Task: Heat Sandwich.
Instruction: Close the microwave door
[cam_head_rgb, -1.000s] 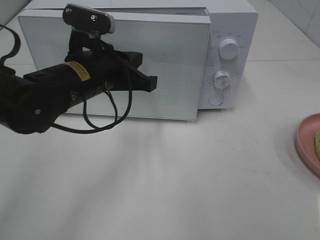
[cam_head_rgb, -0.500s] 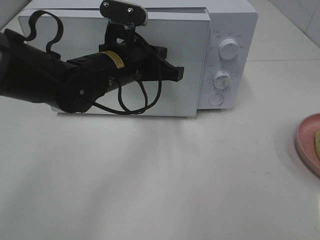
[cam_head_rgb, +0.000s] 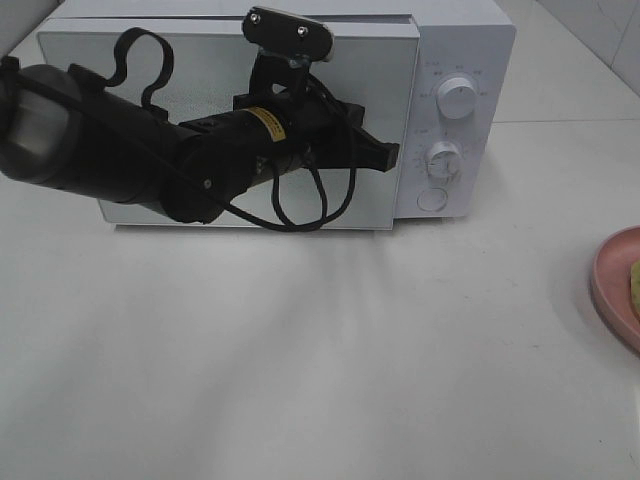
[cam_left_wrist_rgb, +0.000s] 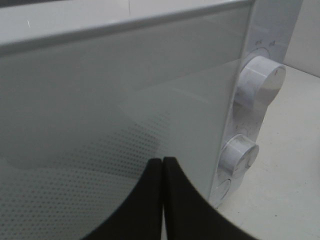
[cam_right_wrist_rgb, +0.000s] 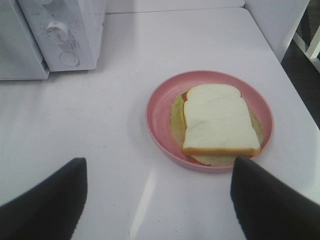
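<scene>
— Half the pink plate (cam_head_rgb: 618, 290) is cut off right of the microwave (cam_head_rgb: 300, 110); where's the sandwich (cam_right_wrist_rgb: 217, 122)?
— On it. Left hand (cam_head_rgb: 385, 157) pinched empty at the door; right hand (cam_right_wrist_rgb: 157, 195) gapes wide.

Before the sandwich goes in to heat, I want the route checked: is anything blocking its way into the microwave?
Yes. The microwave door is nearly shut, closing off the inside. The sandwich lies on its plate on the table, off to the microwave's knob side.
</scene>
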